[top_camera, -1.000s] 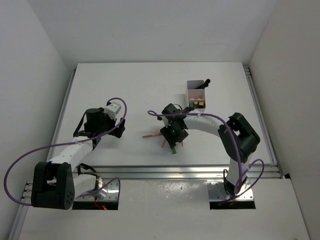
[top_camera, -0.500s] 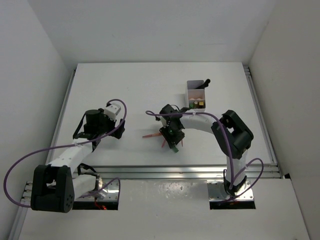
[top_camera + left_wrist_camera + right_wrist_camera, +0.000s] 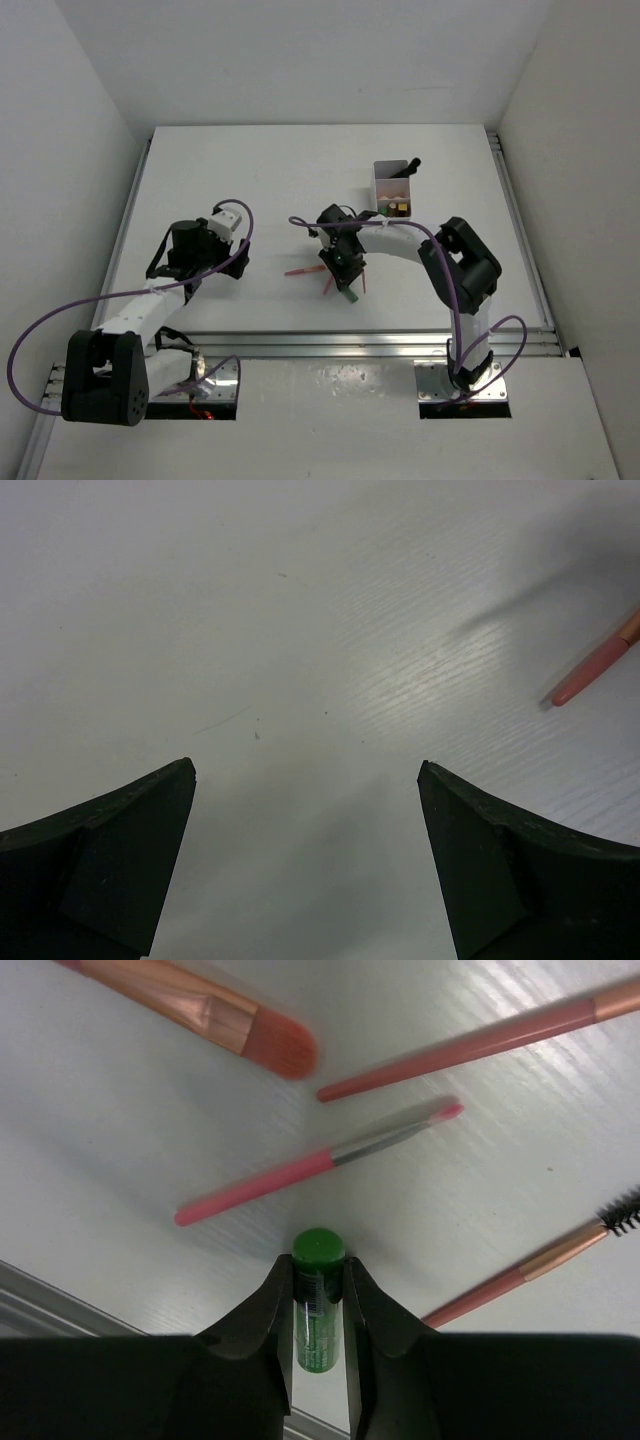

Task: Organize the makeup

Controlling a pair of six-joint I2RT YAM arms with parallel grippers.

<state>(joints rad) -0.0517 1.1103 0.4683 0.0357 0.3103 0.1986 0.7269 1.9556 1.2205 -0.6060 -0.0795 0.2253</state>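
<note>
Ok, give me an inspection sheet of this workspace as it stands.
Surface: white table, faint grain and sheen.
Job's things: green bottle in the right gripper; flat brush, slim pink brush, spoolie and pink handle loose on the table; white box holds a black brush and other small items.
Clutter: nothing seen.
Grippers: left gripper open, empty, over bare table; right gripper closed on the green bottle.
Cables: purple cable loops along each arm.
Surroundings: white walls; metal rail at the near edge.
</note>
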